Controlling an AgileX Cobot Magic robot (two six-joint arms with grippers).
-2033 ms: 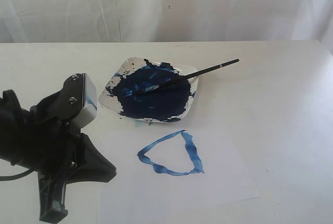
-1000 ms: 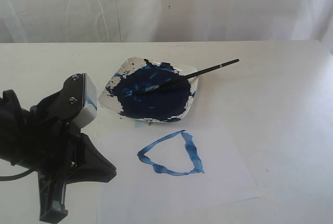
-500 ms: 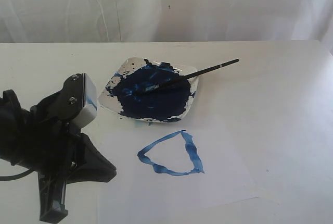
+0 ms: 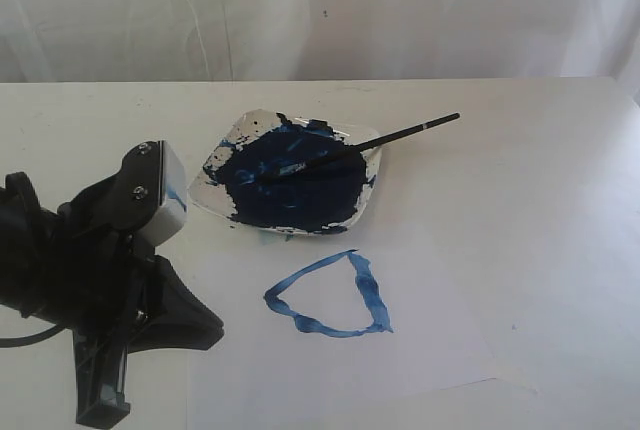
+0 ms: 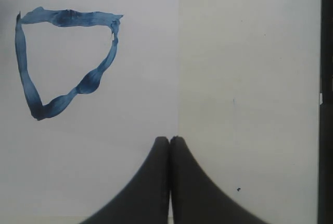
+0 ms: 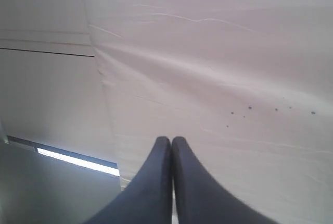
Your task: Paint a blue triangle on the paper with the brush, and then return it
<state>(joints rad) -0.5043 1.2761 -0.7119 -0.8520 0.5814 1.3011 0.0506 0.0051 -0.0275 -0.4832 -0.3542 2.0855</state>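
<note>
White cloth (image 4: 400,10) is hanging behind the table (image 4: 560,180), and across the last two seconds nothing in the outside view is shifting apart from a faint flicker of shadow at the paper's (image 4: 430,340) near right corner. The brush (image 4: 400,135) is lying across the plate (image 4: 203,188), with its tip sitting in the dark paint (image 4: 300,190) and its handle sticking out past the far right rim. The triangle (image 4: 330,295) is sitting closed and complete on the paper, just near of the plate. The left arm is staying still while the right arm is moving, and the job is looking finished, painting and return alike. Only the outside view is showing the plate and brush, and the left arm (image 4: 100,280) parked at the near left. The left wrist view is adding that the left tool (image 5: 170,143) is pressed together and gripping nothing, hovering over the paper's edge beside the triangle. The right wrist view alone is showing the right tool (image 6: 170,141), likewise pinched closed and empty, pointing at the cloth.
</note>
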